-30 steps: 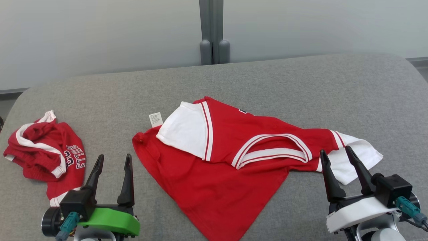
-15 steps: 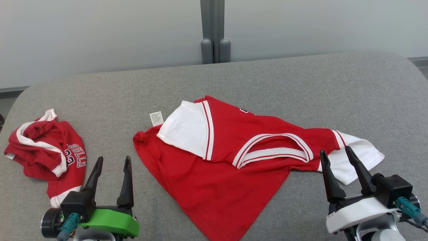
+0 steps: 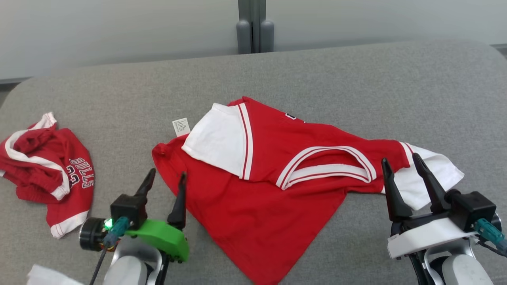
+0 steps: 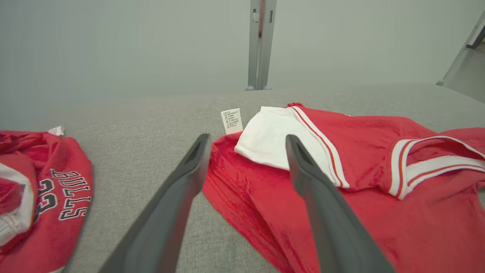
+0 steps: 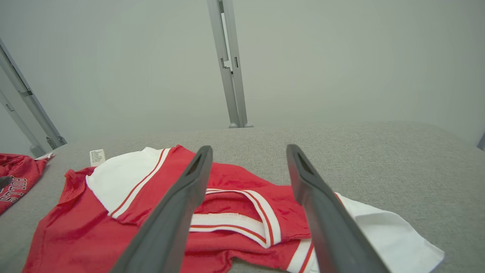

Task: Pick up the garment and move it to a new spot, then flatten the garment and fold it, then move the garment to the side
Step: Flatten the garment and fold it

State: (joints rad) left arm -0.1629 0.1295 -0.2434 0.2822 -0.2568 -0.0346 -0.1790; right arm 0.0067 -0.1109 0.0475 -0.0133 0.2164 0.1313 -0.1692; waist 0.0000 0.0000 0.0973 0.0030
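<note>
A red T-shirt (image 3: 253, 206) with white sleeves and a striped collar (image 3: 328, 166) lies rumpled and skewed in the middle of the grey padded surface (image 3: 336, 87). Its left sleeve (image 3: 216, 138) is folded over the body, and a white label (image 3: 181, 126) sticks out beside it. My left gripper (image 3: 166, 176) is open, its fingers straddling the shirt's left edge (image 4: 227, 182) well above the fabric. My right gripper (image 3: 400, 160) is open too, hovering over the right sleeve (image 3: 431, 174) and the end of the collar (image 5: 235, 220).
Crumpled red shorts (image 3: 43, 170) with "BULLS" lettering lie at the far left, apart from the shirt. A grey post (image 3: 255, 25) stands against the pale wall behind the surface. A white scrap (image 3: 43, 275) shows at the bottom left corner.
The head camera has tilted, so the whole picture has shifted. My left gripper has swung right and forward, from the bare surface to the shirt's left edge. The right gripper keeps its place.
</note>
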